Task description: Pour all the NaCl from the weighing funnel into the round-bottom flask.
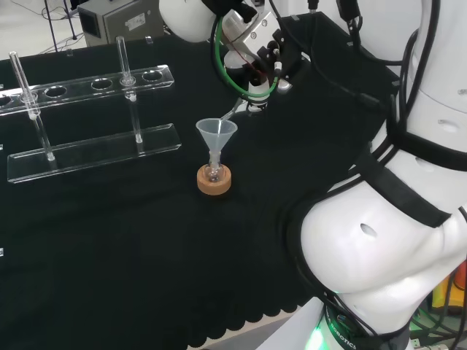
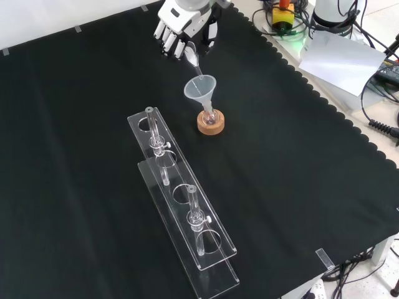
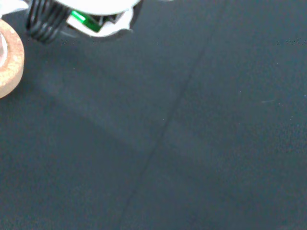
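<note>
The scene is lit evenly and brightly from overhead, and almost no shadows are cast on the black cloth (image 2: 75, 156), by which most light is absorbed. In the head view, the white arm link (image 1: 379, 248) is rendered very bright, near overexposure. Small glints are seen on the clear rack (image 2: 187, 218) and the funnel (image 1: 217, 135) in the head and front views. In the wrist view, the cork ring (image 3: 7, 64) and the white part of the hand (image 3: 96, 14) are shown blurred, out of focus, and faint creases in the cloth are picked out by the light.
</note>
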`<move>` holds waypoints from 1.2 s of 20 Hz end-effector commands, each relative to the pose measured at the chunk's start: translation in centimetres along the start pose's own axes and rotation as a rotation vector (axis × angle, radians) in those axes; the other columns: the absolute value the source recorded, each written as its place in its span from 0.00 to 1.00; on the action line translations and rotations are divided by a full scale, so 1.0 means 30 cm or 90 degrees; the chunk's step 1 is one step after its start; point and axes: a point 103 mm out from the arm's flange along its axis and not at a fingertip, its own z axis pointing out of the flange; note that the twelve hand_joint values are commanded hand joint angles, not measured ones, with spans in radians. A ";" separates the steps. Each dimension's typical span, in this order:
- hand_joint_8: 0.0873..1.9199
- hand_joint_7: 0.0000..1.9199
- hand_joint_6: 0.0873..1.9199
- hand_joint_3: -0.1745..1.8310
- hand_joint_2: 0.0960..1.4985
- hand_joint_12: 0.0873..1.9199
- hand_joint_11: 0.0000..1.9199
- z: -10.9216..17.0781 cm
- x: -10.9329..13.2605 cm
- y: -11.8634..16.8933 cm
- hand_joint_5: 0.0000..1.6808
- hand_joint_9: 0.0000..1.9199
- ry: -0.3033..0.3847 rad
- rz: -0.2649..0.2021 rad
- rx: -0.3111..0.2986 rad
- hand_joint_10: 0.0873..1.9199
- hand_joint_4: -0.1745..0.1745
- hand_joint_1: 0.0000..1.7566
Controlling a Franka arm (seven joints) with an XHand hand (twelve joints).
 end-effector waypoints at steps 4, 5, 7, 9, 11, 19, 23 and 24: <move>0.32 0.29 0.46 0.47 0.39 0.61 0.32 0.007 -0.008 0.006 0.69 0.46 -0.008 0.003 0.005 0.21 1.00 0.63; 0.32 0.29 0.46 0.47 0.39 0.61 0.32 0.007 -0.007 0.007 0.69 0.46 -0.011 0.004 0.007 0.21 1.00 0.63; 0.32 0.29 0.46 0.47 0.39 0.61 0.32 0.007 -0.007 0.010 0.69 0.46 -0.015 0.003 0.008 0.21 1.00 0.63; 0.32 0.29 0.46 0.47 0.39 0.61 0.32 0.005 -0.004 0.014 0.69 0.46 -0.023 0.002 0.011 0.21 1.00 0.63; 0.32 0.29 0.46 0.47 0.39 0.61 0.32 0.003 -0.001 0.018 0.69 0.46 -0.030 0.001 0.013 0.21 1.00 0.63; 0.32 0.29 0.47 0.48 0.39 0.61 0.32 -0.009 0.010 0.029 0.69 0.46 -0.053 -0.001 0.017 0.21 1.00 0.63; 0.32 0.29 0.47 0.48 0.39 0.61 0.32 -0.016 0.015 0.030 0.69 0.46 -0.063 -0.001 0.020 0.21 1.00 0.63; 0.32 0.29 0.47 0.48 0.39 0.61 0.32 -0.017 0.015 0.031 0.69 0.46 -0.062 0.000 0.019 0.21 1.00 0.63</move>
